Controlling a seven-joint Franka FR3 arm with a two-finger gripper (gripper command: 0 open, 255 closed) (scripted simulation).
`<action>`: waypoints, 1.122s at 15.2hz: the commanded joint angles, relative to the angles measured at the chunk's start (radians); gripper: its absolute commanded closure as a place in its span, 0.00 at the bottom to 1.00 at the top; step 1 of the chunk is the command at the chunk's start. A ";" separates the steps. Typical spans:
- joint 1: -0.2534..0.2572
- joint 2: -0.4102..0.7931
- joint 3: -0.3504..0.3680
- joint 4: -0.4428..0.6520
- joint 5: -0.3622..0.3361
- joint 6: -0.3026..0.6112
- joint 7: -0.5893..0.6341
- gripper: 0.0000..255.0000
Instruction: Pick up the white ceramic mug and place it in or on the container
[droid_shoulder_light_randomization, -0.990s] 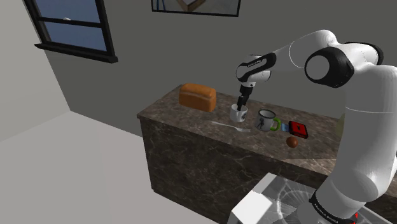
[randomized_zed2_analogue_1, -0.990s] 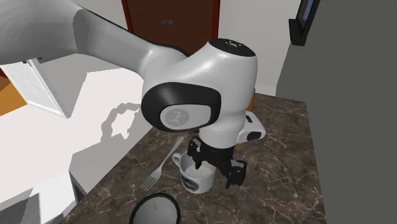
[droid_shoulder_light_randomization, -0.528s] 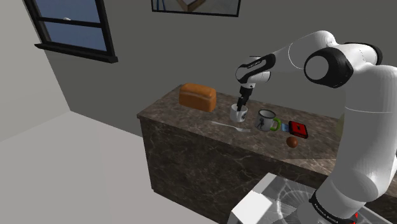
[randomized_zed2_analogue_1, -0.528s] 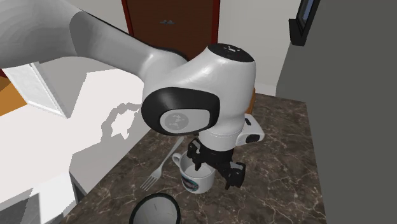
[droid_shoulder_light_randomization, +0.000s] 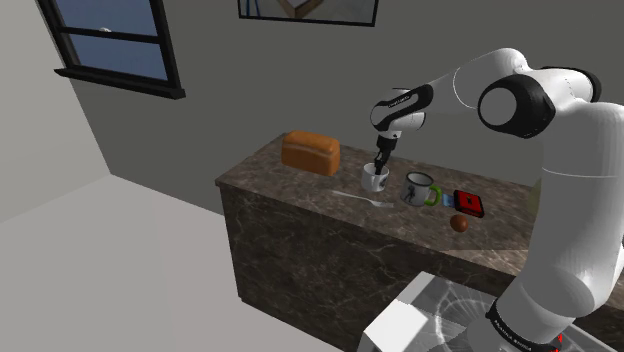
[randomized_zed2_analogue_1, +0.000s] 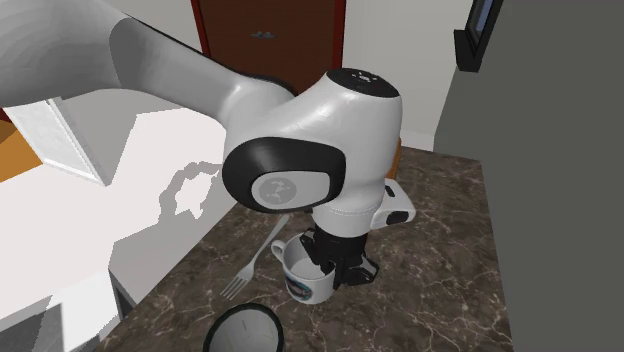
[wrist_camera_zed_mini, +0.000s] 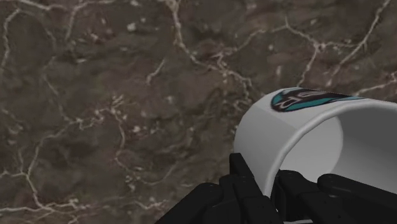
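– White mug (droid_shoulder_light_randomization: 373, 179), where's it at?
– On the dark marble counter (droid_shoulder_light_randomization: 296, 182), approx. mid-top, standing upright. Teal emblem on its side. Fork (droid_shoulder_light_randomization: 366, 199) lies just on the near side of it.
– Gripper?
– Gripper (droid_shoulder_light_randomization: 380, 166) comes down on it from above, at the rim. Wrist view: black fingers (wrist_camera_zed_mini: 245, 184) closed in on the mug's wall, one outside, other inside the cup, wall pinched btw. them. Gap is no wider than the wall.
– Touching anything else?
– No, just the mug (wrist_camera_zed_mini: 299, 130). Second ext. view: gripper (randomized_zed2_analogue_1: 340, 268) sits at the rim's right side, mug (randomized_zed2_analogue_1: 303, 277) under the big white wrist joint, fork (randomized_zed2_analogue_1: 255, 262) to its left.
– Lifted?
– Base looks to be on the counter; can't say for sure.
– Other stuff on the top?
– Orange-brown loaf-shaped box (droid_shoulder_light_randomization: 310, 150) near, to the shoulder view's left and farther back. To the right: second mug w/ green handle (droid_shoulder_light_randomization: 421, 188), then a red square item (droid_shoulder_light_randomization: 468, 203), small brown ball (droid_shoulder_light_randomization: 459, 223) nearer the front edge. All apart from the gripper.
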 joint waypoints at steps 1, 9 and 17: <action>0.000 0.000 0.000 0.000 0.000 0.000 0.000 1.00; 0.004 -0.037 -0.007 0.031 -0.017 -0.067 0.013 1.00; 0.007 -0.077 -0.013 0.087 -0.035 -0.159 0.028 1.00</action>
